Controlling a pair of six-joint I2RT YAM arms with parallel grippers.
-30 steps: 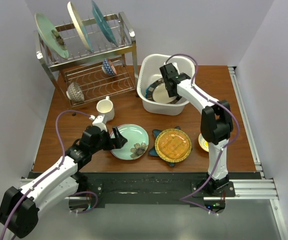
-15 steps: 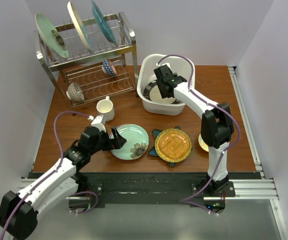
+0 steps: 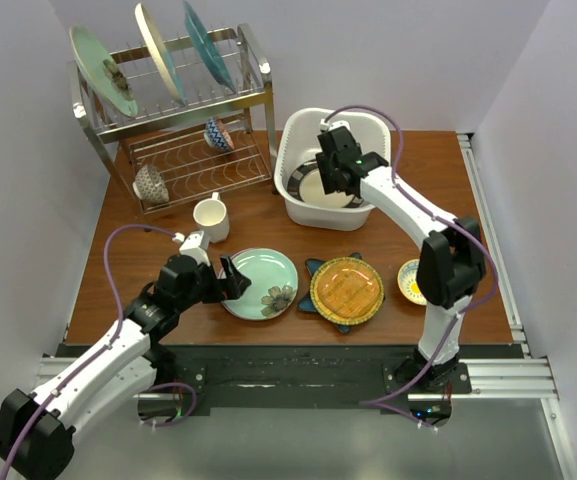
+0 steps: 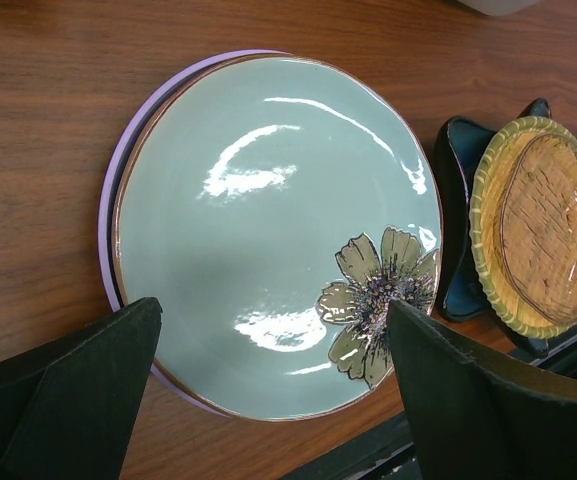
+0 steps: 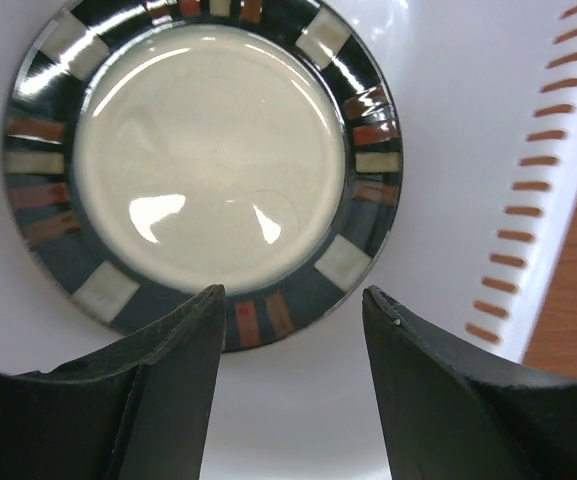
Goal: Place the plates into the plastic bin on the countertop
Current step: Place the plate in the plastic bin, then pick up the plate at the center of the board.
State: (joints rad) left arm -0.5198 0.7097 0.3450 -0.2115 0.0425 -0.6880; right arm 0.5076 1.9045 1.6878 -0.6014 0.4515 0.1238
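Note:
The black-rimmed cream plate (image 3: 311, 184) lies flat in the white plastic bin (image 3: 323, 216). My right gripper (image 3: 342, 172) hovers over it, open and empty. In the right wrist view the gripper (image 5: 293, 292) stands just above the plate's near rim (image 5: 208, 170) and the bin floor (image 5: 448, 120). My left gripper (image 3: 231, 279) is open at the left edge of the mint floral plate (image 3: 261, 283). In the left wrist view the gripper (image 4: 273, 320) straddles that plate's near edge (image 4: 268, 230); it rests on the lavender plate (image 4: 107, 210). The amber round plate (image 3: 347, 290) sits on the blue star-shaped plate (image 3: 312, 270).
A steel dish rack (image 3: 251, 90) at the back left holds three upright plates and two small bowls. A white mug (image 3: 211, 215) stands in front of it. A small yellow-centred bowl (image 3: 412, 281) sits at the front right, beside the right arm.
My right gripper shifted a little over the bin and its elbow swung right, uncovering the yellow-centred bowl. The left gripper barely moved.

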